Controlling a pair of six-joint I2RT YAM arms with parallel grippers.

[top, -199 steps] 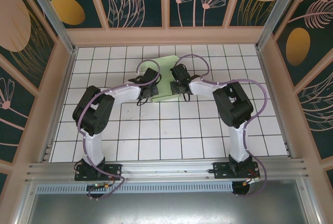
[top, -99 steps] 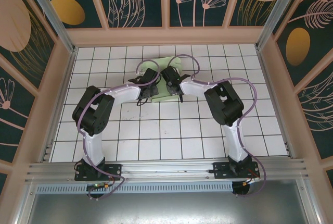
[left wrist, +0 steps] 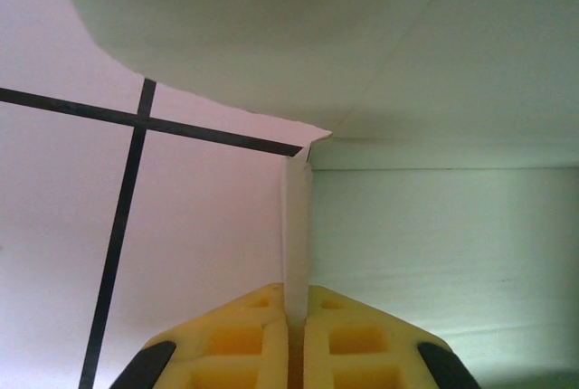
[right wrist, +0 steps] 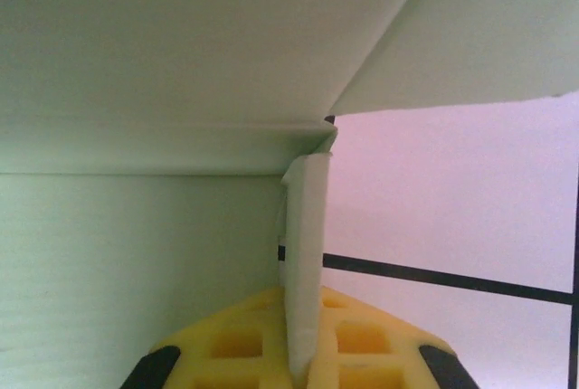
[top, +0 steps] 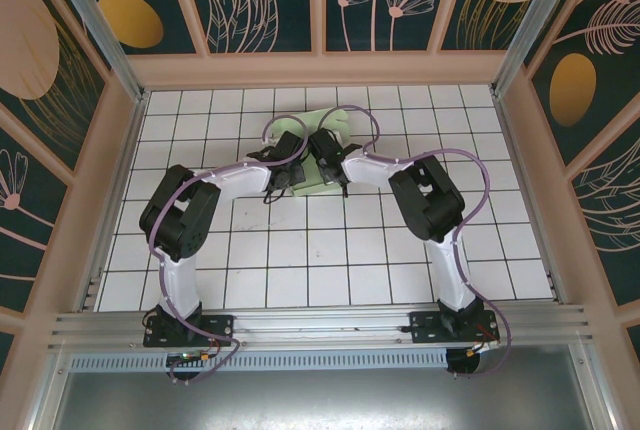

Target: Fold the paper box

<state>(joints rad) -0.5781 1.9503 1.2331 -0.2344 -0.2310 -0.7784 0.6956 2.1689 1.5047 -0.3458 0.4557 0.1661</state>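
- Starting at the near edge of the white tiled table (top: 300, 260), the overhead view has two black arm bases bolted side by side. Both arms bend inward toward the far middle.
- The left gripper (top: 298, 165) and the right gripper (top: 322, 158) meet there, just beside each other. Both are over the pale mint-green thin-card paper box (top: 338, 120).
- From above, the black wrists cover the fingertips, so the grip cannot be read there. The wrist cameras supply it.
- In the left wrist view, that gripper's yellow moulded pads (left wrist: 357, 344) press together on a thin upright flap (left wrist: 297, 217) of the box, with no gap beyond the card itself. A mint panel lies to its right, and bare tile with black grid lines to its left.
- In the right wrist view, the other claw is likewise clamped on an upright card edge (right wrist: 306, 244), with mint panel to the left and tile to the right.
- In both wrist views, a larger panel of the box overhangs the top.
- Farthest off, dark teal wall panels (top: 260, 0) with leaf patterns stand behind the table.
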